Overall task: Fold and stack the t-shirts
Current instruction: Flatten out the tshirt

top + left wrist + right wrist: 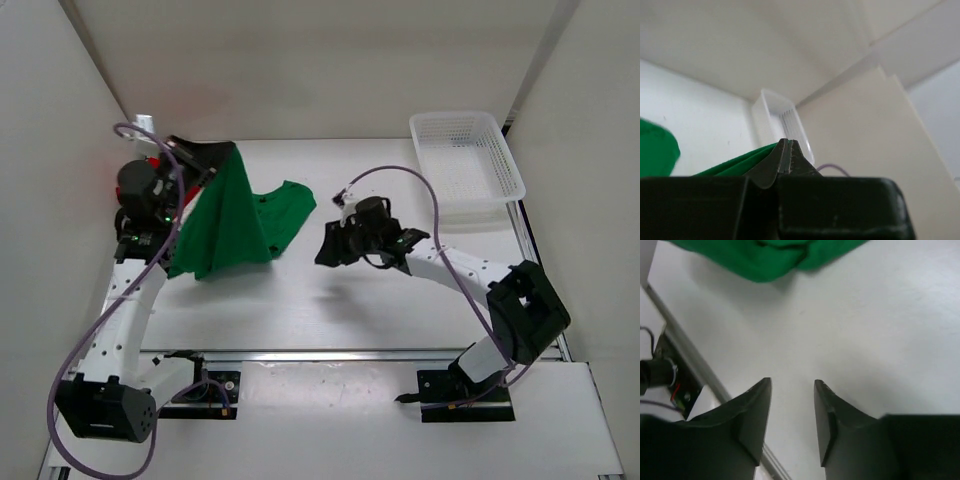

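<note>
The green t-shirt hangs in a tent shape, with one corner lifted and the rest draped on the table at the left. My left gripper is shut on that raised corner; in the left wrist view its tips pinch the green cloth. A bit of the red t-shirt shows behind the left arm. My right gripper stands open and empty over bare table, to the right of the green t-shirt. In the right wrist view the gripper points toward the green t-shirt, well short of its edge.
A white lattice basket stands at the back right, also seen as the basket in the left wrist view. White walls close in the left, back and right sides. A metal rail runs along the near table edge.
</note>
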You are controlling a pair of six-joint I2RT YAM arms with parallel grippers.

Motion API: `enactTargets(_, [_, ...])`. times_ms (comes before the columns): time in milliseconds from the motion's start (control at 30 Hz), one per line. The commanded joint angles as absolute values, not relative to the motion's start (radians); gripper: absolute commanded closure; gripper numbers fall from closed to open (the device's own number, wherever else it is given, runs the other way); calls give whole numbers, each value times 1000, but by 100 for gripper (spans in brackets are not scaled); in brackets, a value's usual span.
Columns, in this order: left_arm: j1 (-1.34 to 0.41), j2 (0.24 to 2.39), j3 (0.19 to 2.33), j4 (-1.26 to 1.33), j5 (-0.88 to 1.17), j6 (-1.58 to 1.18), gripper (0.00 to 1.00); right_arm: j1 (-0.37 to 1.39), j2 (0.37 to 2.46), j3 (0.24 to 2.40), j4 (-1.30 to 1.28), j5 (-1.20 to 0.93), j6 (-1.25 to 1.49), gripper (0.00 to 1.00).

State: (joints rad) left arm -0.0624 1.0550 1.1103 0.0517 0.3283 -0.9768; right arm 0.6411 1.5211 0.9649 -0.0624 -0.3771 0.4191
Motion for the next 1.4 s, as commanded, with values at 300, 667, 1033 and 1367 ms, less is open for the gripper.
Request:
enactTargets(300, [-415,1003,831,152,113,-894,100,764,1316,793,98,-255,316,45])
enactTargets(667, [-13,868,924,75,377,-908,100,453,1878,1119,264,-385,492,40])
enactTargets(1033, [-3,902,870,83,345,-854,100,502,2391,1754,28,-365,578,51])
enactTargets(1367, [54,959,883,106,328,-839,100,495,2049,1551,130,-350,523,100])
